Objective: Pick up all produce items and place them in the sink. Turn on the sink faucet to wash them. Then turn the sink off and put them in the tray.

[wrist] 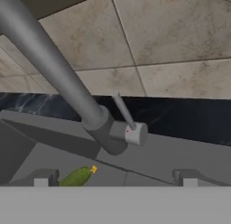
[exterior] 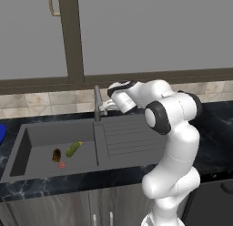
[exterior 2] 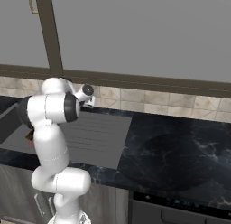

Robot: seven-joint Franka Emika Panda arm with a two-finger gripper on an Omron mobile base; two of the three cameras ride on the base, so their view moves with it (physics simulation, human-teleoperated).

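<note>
Both produce items lie in the sink (exterior: 27, 138): a stubby brown-orange oblong (exterior: 56, 155) and, just to its right, a slim green vegetable (exterior: 73, 149) with a yellowish tip. The green one also appears low in the hand view (wrist: 76, 177). The sink faucet (exterior: 97, 104) stands at the basin's back edge. Its thick neck (wrist: 45, 60) runs diagonally through the hand view, and its thin side lever (wrist: 122, 111) points up from a small knob. My gripper (exterior: 105, 106) hovers just right of the faucet. It is open and empty, fingertips (wrist: 41, 178) wide apart and facing the lever. A blue tray (exterior: 1, 134) peeks in at the far left.
A small flat red spot (exterior: 62, 165) lies on the basin floor near the oblong. The ribbed drainboard (exterior: 129, 138) extends right of the basin. A tiled backsplash (exterior 2: 149, 99) runs behind the counter. The dark marble counter continues bare farther right.
</note>
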